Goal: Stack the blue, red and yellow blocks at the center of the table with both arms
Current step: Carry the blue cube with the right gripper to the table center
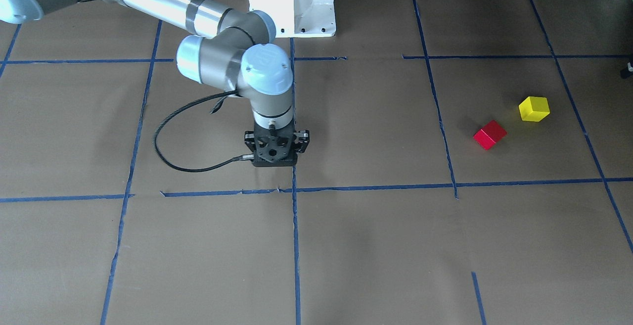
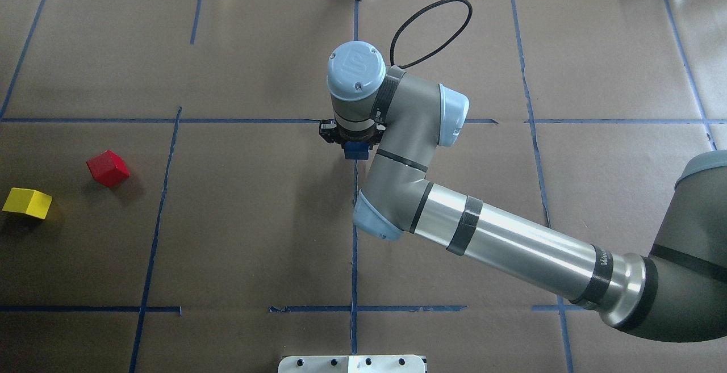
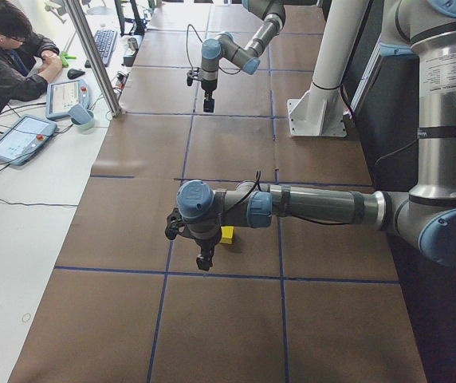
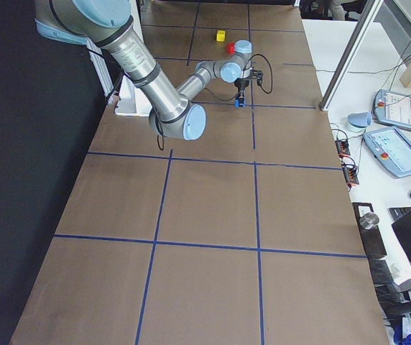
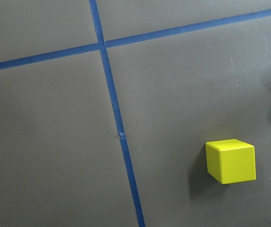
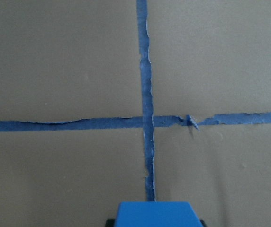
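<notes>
My right gripper (image 2: 353,134) points down over the table's centre, shut on the blue block (image 2: 356,150). The block fills the bottom edge of the right wrist view (image 6: 155,213), just short of a tape crossing (image 6: 146,122). In the front view the right gripper (image 1: 275,149) hides the block. The red block (image 2: 108,168) and the yellow block (image 2: 26,203) lie apart on the table's left side. My left gripper (image 3: 205,259) hangs beside the yellow block (image 3: 227,234); I cannot tell if it is open or shut. The left wrist view looks down on the yellow block (image 5: 231,161).
Blue tape lines (image 2: 354,248) divide the brown table into squares. The white robot base (image 1: 293,1) stands at the table's robot side. An operator (image 3: 5,56) sits at a desk with tablets beyond a metal pole (image 3: 92,56).
</notes>
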Robot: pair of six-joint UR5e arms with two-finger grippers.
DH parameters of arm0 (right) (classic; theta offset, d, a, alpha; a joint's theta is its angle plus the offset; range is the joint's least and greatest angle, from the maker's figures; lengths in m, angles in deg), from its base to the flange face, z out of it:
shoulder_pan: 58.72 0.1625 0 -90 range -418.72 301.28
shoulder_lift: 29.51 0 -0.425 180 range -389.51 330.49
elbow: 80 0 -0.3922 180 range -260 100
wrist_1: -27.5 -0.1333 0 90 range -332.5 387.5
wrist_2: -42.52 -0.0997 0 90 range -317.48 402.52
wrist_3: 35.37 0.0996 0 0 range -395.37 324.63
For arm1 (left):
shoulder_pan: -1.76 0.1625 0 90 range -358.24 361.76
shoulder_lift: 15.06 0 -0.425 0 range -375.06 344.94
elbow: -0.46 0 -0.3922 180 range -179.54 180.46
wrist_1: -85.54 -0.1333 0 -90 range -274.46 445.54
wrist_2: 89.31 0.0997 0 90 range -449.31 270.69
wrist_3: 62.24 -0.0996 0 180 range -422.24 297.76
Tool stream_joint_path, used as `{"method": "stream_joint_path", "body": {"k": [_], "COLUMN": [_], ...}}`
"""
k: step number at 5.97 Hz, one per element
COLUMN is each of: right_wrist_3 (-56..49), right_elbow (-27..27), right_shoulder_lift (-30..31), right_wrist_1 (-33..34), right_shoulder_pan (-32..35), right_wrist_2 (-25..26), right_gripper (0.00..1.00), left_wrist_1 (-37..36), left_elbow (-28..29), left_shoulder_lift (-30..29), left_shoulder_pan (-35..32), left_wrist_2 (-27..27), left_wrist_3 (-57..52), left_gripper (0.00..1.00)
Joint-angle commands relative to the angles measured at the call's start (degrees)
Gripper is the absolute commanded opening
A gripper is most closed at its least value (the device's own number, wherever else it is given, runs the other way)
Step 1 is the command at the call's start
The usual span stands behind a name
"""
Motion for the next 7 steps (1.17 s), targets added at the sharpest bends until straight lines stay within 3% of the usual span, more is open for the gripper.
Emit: {"method": "stream_joint_path", "body": {"k": [1,2,3,4,7], "right_wrist_3": [0.31,0.40,0.66,0.84,0.23], "right_elbow": [-0.78,-0.96,-1.05,-1.05,0.43], "right_shoulder_lift": [0.15,0.42,0.60,0.77,0.42], "right_wrist_1": [-0.72,-1.94,-2.38,-3.52,-3.62], "right_shoulder_pan": [-1.07,-1.16,-1.16,-1.16,0.76], "right_wrist_2": [1.03,1.03,1.03,1.29,0.86], "right_gripper": [0.02,0.05,0.32,0.99,1.00], "left_wrist_1": [-0.06,0.02,0.02,0.11,0.28], "left_elbow": [0.03,0.03,0.03,0.03,-0.06], "left_shoulder_lift": [-0.04,-0.04,-0.04,-0.04,-0.04], "left_shoulder_pan": [0.00,0.00,0.00,0.00,0.00], "left_wrist_2": [0.00,0.00,0.00,0.00,0.00], "left_wrist_3": [0.00,0.09,0.00,0.00,0.09], "left_gripper": [1.00,1.00,1.00,1.00,1.00]}}
